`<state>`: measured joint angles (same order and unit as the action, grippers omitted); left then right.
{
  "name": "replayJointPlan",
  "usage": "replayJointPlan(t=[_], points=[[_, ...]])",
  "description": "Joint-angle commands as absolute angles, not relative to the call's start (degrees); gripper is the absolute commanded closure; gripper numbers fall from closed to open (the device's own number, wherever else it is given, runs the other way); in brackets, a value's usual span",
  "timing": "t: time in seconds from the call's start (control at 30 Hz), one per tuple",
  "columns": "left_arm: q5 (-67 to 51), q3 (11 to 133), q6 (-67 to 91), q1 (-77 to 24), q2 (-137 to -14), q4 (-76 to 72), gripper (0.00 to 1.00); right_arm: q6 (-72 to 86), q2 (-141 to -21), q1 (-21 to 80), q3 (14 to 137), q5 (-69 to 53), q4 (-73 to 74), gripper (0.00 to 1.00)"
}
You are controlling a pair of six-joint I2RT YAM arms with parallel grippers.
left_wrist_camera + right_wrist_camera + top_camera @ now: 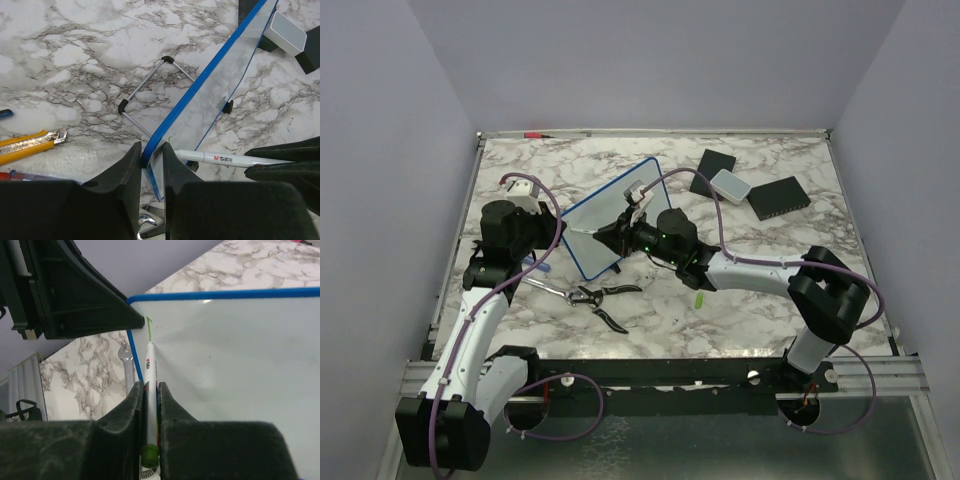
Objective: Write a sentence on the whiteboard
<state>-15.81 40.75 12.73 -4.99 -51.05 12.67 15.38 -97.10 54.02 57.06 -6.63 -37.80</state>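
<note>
The whiteboard (612,213), white with a blue frame, stands tilted up at the table's middle. My left gripper (151,150) is shut on its upper left corner, one finger on each side of the blue frame (200,85). My right gripper (150,390) is shut on a white marker (150,367) with a green rear end. The marker's tip touches the board face (240,355) near that same corner. Of the sentence, only one short green stroke (148,325) shows there. The left wrist view shows the marker (225,159) sticking out from the board's face.
Black-handled pliers (600,297) lie in front of the board, and a green cap (700,299) lies to their right. Two black pads (713,172) (780,197) and a white box (729,184) sit behind it on the right. A wire stand (147,92), a yellow knife (30,145) and a wrench (125,362) are nearby.
</note>
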Motion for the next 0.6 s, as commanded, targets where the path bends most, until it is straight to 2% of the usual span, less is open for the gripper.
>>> replayJointPlan(t=[0.0, 0.57], points=[[-13.80, 40.91, 12.01, -5.11, -50.36, 13.68, 0.86, 14.86, -97.34, 54.66, 54.14, -2.96, -36.92, 0.99], [-13.35, 40.81, 11.97, -5.15, -50.32, 13.90, 0.86, 15.25, -91.15, 55.02, 52.60, -3.48, -38.82, 0.99]])
